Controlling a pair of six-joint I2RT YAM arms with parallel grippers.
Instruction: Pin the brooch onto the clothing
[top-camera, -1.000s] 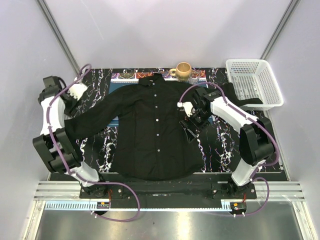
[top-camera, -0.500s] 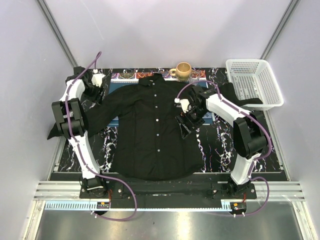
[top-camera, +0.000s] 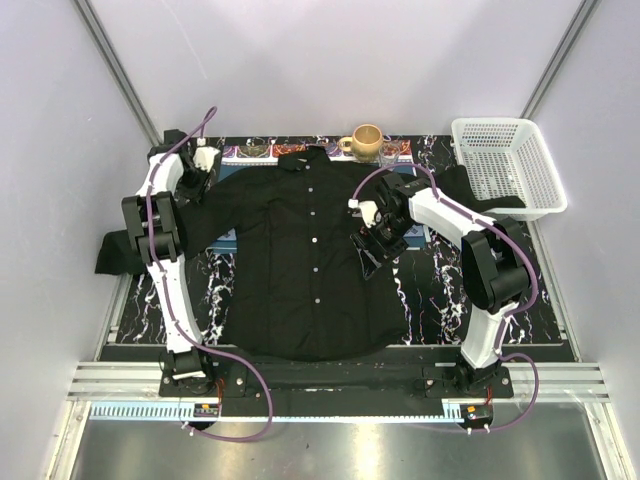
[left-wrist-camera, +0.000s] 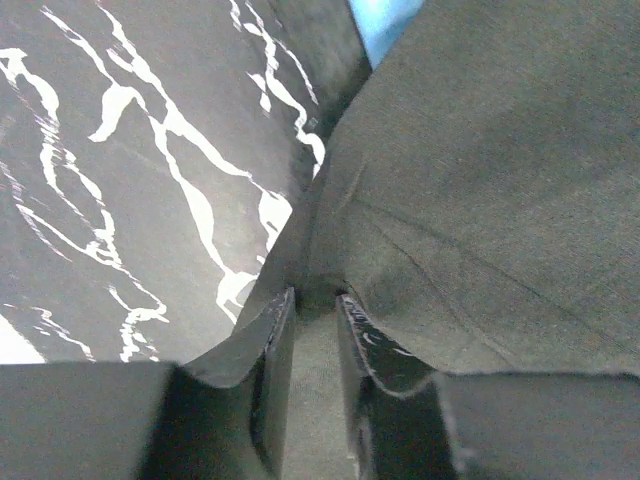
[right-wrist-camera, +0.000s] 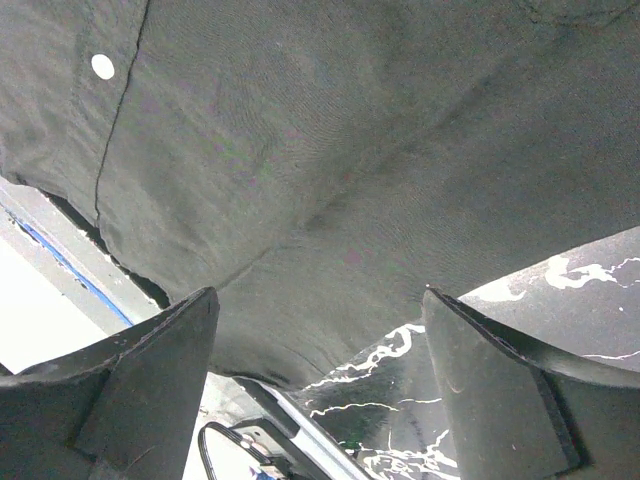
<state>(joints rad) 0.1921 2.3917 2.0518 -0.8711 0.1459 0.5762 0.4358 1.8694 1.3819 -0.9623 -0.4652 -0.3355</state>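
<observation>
Currently we are finding the left hand (left-wrist-camera: 308, 335) pinching a narrow fold of the shirt (top-camera: 300, 280) near its shoulder; the right hand (right-wrist-camera: 320, 375) is hanging wide over the front — holding nothing. We are seeing no brooch in any view. Risk: a pull bunching the shirt across the surface (top-camera: 430, 290).

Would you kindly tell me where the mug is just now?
In the top view, the tan mug stands at the back, right of the shirt collar and left of the white basket.
</observation>
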